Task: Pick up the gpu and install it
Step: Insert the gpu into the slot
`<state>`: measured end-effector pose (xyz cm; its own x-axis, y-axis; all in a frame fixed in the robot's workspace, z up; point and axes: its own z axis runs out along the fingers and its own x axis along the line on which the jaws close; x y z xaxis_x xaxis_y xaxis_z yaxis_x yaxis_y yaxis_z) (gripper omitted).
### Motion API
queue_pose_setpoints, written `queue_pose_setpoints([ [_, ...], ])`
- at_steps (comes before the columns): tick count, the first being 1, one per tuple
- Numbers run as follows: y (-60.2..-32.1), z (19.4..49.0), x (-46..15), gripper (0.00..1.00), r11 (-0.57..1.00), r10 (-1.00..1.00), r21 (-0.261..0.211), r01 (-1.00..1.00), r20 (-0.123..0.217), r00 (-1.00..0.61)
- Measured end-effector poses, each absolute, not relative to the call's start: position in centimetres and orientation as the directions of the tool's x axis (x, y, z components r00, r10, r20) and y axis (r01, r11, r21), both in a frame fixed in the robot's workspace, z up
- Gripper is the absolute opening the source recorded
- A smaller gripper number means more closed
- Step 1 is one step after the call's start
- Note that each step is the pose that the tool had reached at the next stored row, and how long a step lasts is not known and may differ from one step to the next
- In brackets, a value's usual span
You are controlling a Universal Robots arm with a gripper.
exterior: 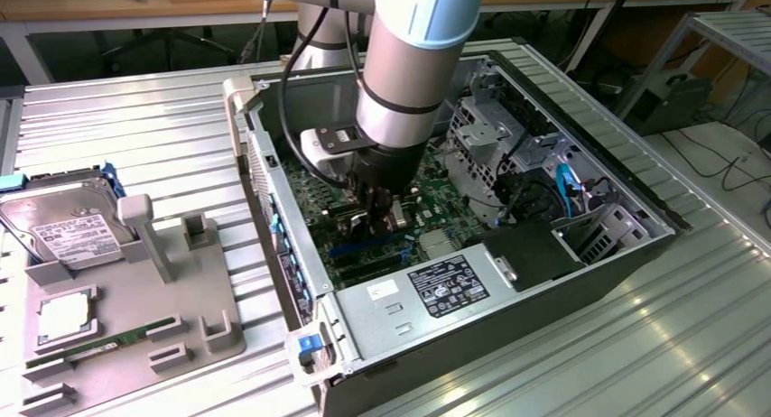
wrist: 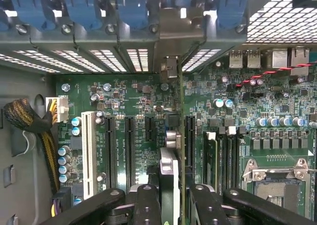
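Gpu [wrist: 174, 150] stands edge-on in end effector [wrist: 173, 205], above motherboard [wrist: 124, 101] slots.

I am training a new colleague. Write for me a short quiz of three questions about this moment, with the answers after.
1. True or false: the gripper is inside the open computer case.
2. What does the gripper hold in the wrist view? A) the hard drive B) the gpu C) a cable
3. Where does the hard drive lie?

Key
1. True: it reaches down over the motherboard.
2. B: the gpu stands on edge between the fingers, its metal bracket against the rear slot openings.
3. On the grey holder tray, outside the case, at the exterior view's left.
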<state>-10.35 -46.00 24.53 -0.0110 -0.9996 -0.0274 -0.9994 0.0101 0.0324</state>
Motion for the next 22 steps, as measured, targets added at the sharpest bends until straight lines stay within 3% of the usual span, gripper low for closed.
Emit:
queue_pose_setpoints([
  [22, -46.08, 24.25, -10.35, 0.28, 0.01, -1.0, 0.033, -0.999, -0.027, -0.011],
])
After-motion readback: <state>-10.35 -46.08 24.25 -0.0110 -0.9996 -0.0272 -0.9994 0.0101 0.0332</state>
